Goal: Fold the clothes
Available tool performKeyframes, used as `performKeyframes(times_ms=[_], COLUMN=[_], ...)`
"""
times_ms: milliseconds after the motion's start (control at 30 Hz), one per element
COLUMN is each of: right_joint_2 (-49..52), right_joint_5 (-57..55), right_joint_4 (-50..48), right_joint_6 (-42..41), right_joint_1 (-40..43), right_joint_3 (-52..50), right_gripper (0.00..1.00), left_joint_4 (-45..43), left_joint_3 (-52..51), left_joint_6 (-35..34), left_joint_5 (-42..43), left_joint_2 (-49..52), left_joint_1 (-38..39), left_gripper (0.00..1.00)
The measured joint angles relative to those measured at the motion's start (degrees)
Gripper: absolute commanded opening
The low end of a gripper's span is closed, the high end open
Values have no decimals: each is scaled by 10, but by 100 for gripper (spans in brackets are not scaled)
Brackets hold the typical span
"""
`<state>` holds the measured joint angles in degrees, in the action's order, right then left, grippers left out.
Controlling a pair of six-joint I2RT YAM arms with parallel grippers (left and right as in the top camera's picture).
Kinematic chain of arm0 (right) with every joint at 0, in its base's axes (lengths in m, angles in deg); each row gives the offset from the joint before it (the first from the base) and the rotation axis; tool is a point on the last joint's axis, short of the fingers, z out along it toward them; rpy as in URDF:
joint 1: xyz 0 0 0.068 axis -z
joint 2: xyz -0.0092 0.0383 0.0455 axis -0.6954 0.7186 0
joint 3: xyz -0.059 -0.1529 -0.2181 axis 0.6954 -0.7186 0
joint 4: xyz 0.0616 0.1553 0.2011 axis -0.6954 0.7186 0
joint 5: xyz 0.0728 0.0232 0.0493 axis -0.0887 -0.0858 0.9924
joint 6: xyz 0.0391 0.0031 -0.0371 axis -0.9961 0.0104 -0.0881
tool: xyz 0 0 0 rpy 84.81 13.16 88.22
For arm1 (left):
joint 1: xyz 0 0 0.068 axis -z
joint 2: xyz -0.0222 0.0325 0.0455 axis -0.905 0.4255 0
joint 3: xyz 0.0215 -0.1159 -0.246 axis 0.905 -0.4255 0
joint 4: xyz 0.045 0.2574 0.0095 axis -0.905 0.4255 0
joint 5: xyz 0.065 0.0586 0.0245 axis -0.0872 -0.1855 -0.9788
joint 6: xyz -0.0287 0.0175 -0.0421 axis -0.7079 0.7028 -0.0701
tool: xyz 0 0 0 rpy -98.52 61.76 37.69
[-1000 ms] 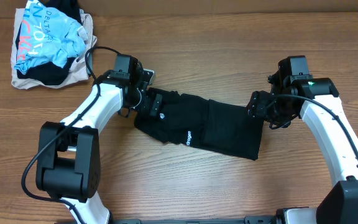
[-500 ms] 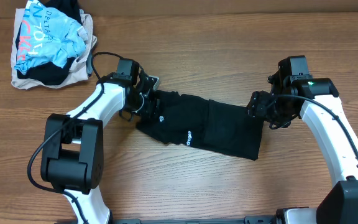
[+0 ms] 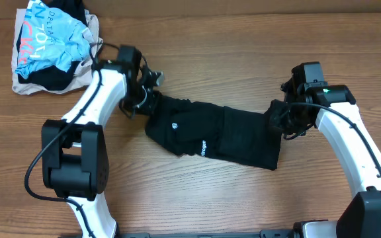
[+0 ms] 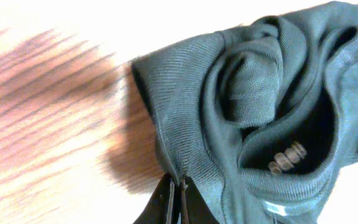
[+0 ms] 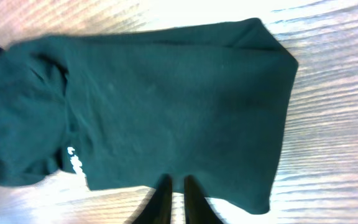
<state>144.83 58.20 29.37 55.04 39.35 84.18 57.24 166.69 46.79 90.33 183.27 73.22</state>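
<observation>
The clothes (image 3: 210,132), a black shorts-like garment with a small white logo (image 3: 202,147), lie stretched in a band across the middle of the wooden table. My left gripper (image 3: 149,100) is at the garment's bunched left end. In the left wrist view its jaws (image 4: 178,188) are shut on a fold of the fabric (image 4: 241,93). At the flat right end, my right gripper (image 3: 276,121) hovers above the garment's edge. The right wrist view shows those jaws (image 5: 175,185) nearly closed above the hem of the dark cloth (image 5: 166,106), with the logo (image 5: 76,165) off to the left.
A pile of other garments sits at the back left corner: a light-blue top with lettering (image 3: 48,39) over a beige garment (image 3: 81,76). Bare wood table (image 3: 197,198) lies in front of the black garment.
The left gripper has shut on the garment; the right one has nearly closed above it. The left gripper has risen slightly with the bunched end; the right arm has barely moved.
</observation>
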Motion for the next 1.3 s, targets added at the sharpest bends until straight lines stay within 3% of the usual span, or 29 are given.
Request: performKeyframes(times_ms=[167, 333, 1300], right_joint_2=[0, 0, 0], right_joint_5=[15, 41, 68], right_joint_4=[-26, -61, -129], right_joint_6=[1, -4, -13], right_joint_1=[0, 0, 0], right_joint_3=[-38, -84, -131], right_gripper=[4, 4, 4], left_joint_4=[84, 118, 154], left_joint_3=[100, 135, 200], left_joint_6=[0, 0, 0], left_joint_5=[-20, -28, -69], left_joint_2=[0, 0, -35], left_joint_1=[-2, -2, -1], left_gripper=[4, 4, 4])
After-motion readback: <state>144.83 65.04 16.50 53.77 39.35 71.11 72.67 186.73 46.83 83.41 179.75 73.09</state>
